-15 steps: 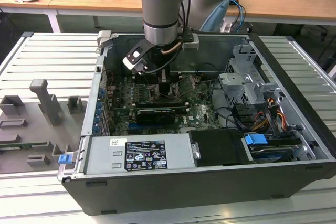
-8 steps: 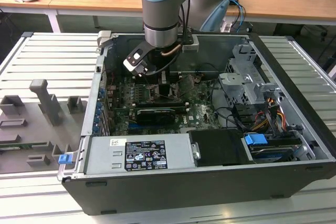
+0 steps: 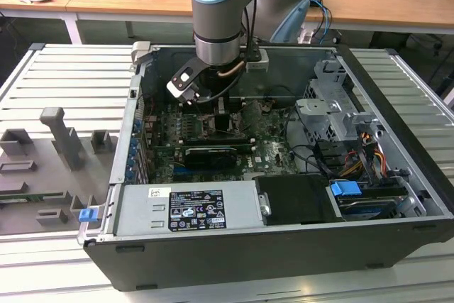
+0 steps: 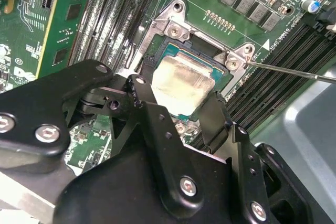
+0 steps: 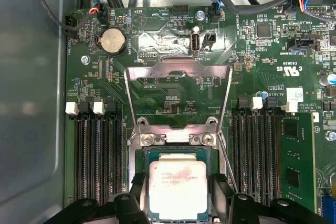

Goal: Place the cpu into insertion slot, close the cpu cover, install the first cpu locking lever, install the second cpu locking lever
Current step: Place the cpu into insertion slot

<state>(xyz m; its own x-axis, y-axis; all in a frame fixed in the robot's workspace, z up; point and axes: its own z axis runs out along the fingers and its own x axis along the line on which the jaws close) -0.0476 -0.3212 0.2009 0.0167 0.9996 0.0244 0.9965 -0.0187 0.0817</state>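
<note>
The arm [image 3: 218, 12] is a thick grey tube with pale blue joint caps. A black cable [image 3: 250, 12] runs down beside it, and a white-and-black module [image 3: 184, 81] is mounted near its wrist. The tool [image 4: 178, 103] is matte black, built of angular plates and rounded links fastened with silver hex-socket screws.

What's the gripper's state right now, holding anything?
Gripper: at the cpu, which lies in the insertion slot; open, holding nothing.
</note>
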